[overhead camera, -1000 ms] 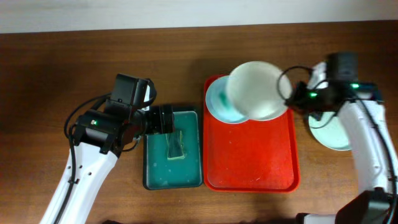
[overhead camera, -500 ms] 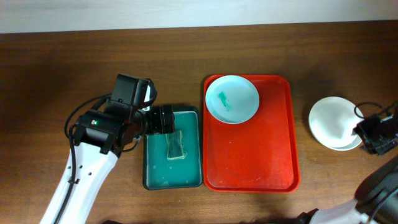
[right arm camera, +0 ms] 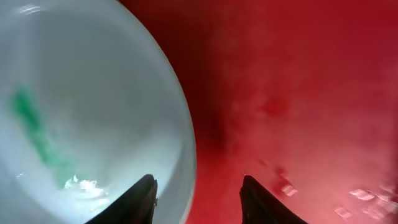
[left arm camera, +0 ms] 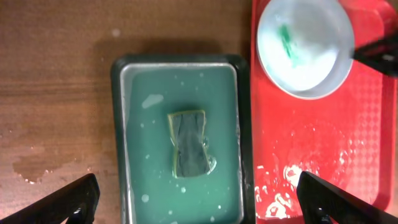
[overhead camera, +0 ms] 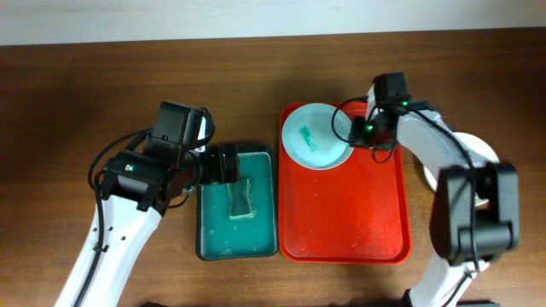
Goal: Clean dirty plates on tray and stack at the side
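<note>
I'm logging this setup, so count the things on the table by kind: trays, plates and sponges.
Trays: 2, red tray and green tray.
Plates: 2 visible, smeared plate and white plate half hidden by the right arm.
Sponges: 1, the sponge in the green tray.
Total: 5.

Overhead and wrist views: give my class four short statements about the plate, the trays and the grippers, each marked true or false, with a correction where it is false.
1. The plate on the red tray has a teal smear in it. True.
2. The sponge lies on the red tray. False: it lies in the dark green tray beside the red one.
3. The right gripper is open, with the plate's rim between its fingers. True.
4. The left gripper is shut on the sponge. False: it is open above the dark green tray, and its fingers are well apart from the sponge.
</note>
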Motion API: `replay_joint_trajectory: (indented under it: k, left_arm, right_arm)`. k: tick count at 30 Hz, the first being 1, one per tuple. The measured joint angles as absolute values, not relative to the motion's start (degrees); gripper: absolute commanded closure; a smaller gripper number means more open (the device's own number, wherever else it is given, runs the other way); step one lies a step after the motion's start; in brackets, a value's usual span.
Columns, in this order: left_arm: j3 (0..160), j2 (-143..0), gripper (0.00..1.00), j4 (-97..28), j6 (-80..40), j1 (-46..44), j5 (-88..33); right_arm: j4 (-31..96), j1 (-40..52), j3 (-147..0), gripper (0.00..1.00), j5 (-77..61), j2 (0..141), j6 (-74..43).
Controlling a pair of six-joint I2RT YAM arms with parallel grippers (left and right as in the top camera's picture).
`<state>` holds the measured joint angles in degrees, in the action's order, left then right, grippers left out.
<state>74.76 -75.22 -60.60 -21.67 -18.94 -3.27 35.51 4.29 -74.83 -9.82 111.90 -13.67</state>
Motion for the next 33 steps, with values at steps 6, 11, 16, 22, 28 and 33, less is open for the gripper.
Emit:
replay_joint_trajectory:
  k: [6,11,16,22,28,33]
  left_arm:
    - [74.76,-75.22,0.01,-60.49,-21.67,-18.94,-3.22]
    - [74.76,-75.22,0.01,-60.51,-21.67,-18.94,-3.22]
    - [74.85,-75.22,0.01,-60.45,-21.67,-18.94,-3.25]
    - [74.85,-75.22,0.01,-60.51,-21.67,-18.94,-3.22]
    - [74.85,-75.22,0.01,-60.55,-21.67,-18.94,-3.25]
    - [74.83,-76.40,0.27,-60.42,-20.78,-19.42,-8.51]
  right_arm:
    - [42.98,1.78,-75.29,0.96,-14.70,113.54,-15.73]
    - [62.33,-3.66,-72.66,0.96,-14.06,97.56,-16.49]
    - [41.54,-3.66,-40.38,0.80,-22.92,87.92,-25.93]
    - [46.26,-3.66,-43.33,0.64,-22.24,73.01,-22.20]
    - [51.86,-3.66,-51.96,0.64,-13.43,72.73,-9.98]
    - [53.23,-3.66,-51.96,0.64,-13.34,77.32,-8.97]
